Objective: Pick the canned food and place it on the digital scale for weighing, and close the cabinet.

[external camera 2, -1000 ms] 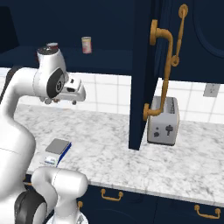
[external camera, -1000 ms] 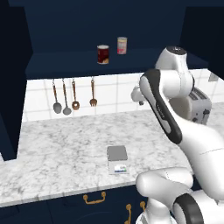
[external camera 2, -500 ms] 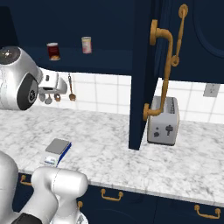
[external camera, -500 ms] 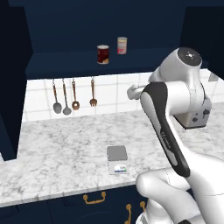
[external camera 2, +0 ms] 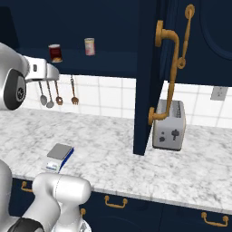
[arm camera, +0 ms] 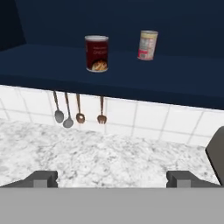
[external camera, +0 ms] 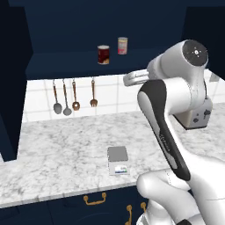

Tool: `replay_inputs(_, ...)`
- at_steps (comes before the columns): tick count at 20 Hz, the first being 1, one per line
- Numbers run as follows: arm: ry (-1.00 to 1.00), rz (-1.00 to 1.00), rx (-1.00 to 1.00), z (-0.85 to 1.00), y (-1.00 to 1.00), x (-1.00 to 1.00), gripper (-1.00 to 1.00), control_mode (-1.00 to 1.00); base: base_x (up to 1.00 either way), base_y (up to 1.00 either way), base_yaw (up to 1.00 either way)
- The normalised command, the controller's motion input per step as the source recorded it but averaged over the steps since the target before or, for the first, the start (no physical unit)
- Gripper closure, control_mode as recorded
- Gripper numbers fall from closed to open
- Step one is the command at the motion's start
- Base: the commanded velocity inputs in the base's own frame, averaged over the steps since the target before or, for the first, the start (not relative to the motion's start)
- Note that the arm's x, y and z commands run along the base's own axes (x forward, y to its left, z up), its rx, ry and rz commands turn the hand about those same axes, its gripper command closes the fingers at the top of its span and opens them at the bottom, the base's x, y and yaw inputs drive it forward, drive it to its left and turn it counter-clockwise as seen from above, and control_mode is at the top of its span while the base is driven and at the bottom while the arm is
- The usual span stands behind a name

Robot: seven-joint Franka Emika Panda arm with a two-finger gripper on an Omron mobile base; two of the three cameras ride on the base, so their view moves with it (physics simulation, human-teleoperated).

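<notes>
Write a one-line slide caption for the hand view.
Open gripper faces the shelf holding the canned food and a paler can, utensils hanging below.

Ahead of the end effector (arm camera: 112,179), the canned food (arm camera: 96,53) stands on the cabinet (arm camera: 131,76) shelf, a paler can (arm camera: 148,44) to its right. Below the shelf hang utensils (arm camera: 78,109); the digital scale (external camera: 117,160) lies on the bench (external camera: 66,149), below and behind the end effector.

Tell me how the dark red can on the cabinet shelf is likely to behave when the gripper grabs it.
The canned food looks rigid, metal rims and straight sides, so it probably won't deform under the open gripper. It stands upright and squat, so it likely resists tipping, but knocked onto its side it would roll. Its smooth label might slip a little. The pale can stands apart, so bumping it seems unlikely.
</notes>
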Motion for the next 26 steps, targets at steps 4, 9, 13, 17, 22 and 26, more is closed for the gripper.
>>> replay_inputs(4,-0.02,0.02,0.0,0.24,0.02,0.1,-1.0,-1.0,0.0,0.0,0.0)
replay_inputs(9,0.0,0.0,0.0,0.01,0.0,0.23,-1.0,-1.0,0.0,0.0,0.0)
replay_inputs(13,0.04,0.0,0.0,0.0,0.0,0.48,-1.0,-1.0,0.0,0.0,0.0)
replay_inputs(17,0.03,0.0,0.0,0.0,0.0,0.37,-1.0,-1.0,0.0,0.0,0.0)
replay_inputs(22,0.01,0.0,0.0,0.0,0.02,0.39,-1.0,-1.0,0.0,0.0,0.0)
replay_inputs(26,-0.02,0.02,0.03,0.22,0.04,0.18,-1.0,-1.0,0.0,0.0,0.0)
